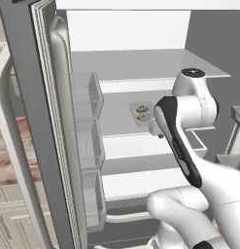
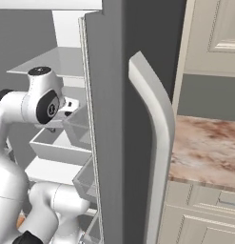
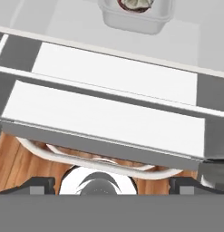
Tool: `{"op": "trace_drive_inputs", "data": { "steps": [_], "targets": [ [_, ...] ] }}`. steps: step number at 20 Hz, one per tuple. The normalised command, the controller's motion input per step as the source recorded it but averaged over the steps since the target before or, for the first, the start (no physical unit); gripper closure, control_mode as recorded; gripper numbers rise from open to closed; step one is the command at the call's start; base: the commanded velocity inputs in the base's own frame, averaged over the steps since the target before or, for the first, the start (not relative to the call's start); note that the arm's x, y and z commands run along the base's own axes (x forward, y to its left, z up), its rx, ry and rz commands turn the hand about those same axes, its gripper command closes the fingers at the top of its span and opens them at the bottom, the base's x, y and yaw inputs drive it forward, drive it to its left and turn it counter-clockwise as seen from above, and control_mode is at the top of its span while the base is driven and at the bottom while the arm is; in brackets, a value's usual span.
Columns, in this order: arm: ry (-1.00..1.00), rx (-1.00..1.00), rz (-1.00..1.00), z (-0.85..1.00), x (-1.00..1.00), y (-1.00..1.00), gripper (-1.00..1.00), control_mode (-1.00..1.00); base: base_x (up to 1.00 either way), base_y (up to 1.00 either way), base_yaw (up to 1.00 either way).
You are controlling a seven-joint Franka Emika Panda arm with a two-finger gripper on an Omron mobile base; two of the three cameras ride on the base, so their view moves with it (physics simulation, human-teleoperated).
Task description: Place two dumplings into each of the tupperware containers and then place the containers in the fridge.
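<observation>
The fridge [image 1: 121, 63] stands open in front of me, showing its white shelves. One tupperware container [image 1: 142, 113] rests on the middle shelf with two dumplings [image 1: 143, 112] inside. In the hand view that container [image 3: 134, 19] sits at the top edge with a dumpling [image 3: 135, 4] partly cut off. My gripper [image 3: 113, 186] is open and holds nothing. It hangs in front of the lower shelves, well back from the container. In the left base view my forearm covers the hand.
The open fridge door [image 1: 43, 121] with clear bins [image 1: 87, 141] stands on my left, and another door [image 2: 109, 119] with a long handle [image 2: 157, 143] on my right. A marble counter [image 2: 204, 147] lies beyond it. Wooden floor [image 3: 22, 163] shows below the shelves.
</observation>
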Motion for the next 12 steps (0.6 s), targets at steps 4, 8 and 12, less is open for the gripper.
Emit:
{"op": "trace_drive_inputs", "data": {
  "steps": [4, 8, 12],
  "targets": [
    [0.0, 0.0, -0.34, 0.0, 0.0, 0.0, -1.0, -1.0, 0.0, 0.0, 0.0],
    [0.0, 0.02, -0.15, 0.0, 0.0, -0.35, -1.0, -1.0, 0.0, 0.0, 0.0],
    [0.0, 0.1, 0.0, -0.01, -0.04, -0.37, -1.0, -1.0, 0.0, 0.0, 0.0]
  ]
}}
